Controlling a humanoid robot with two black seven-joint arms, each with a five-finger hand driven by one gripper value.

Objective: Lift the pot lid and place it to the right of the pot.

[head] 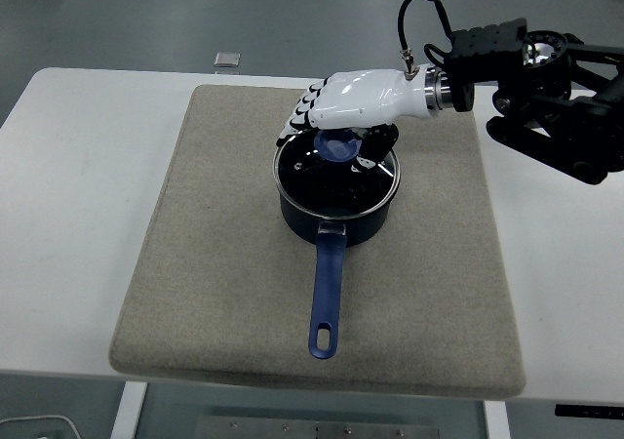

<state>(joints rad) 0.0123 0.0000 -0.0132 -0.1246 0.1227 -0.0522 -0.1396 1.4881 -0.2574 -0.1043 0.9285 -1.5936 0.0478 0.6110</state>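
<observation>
Right hand [351, 102] is reaching in from the right, sitting over the far rim of the pot [335, 197]; fingers [304, 107] are curling down around the blue knob [338, 147], but the palm is hiding the contact, so can't tell if it's gripping; lid [335, 176] is lying flat on the pot, glass reflecting, inside hard to read; pot is sitting mid-mat [214, 254] on the white counter [68, 185], blue handle [327, 293] pointing at the near edge; small grey object [226, 59] at the far edge, too small to identify.
</observation>
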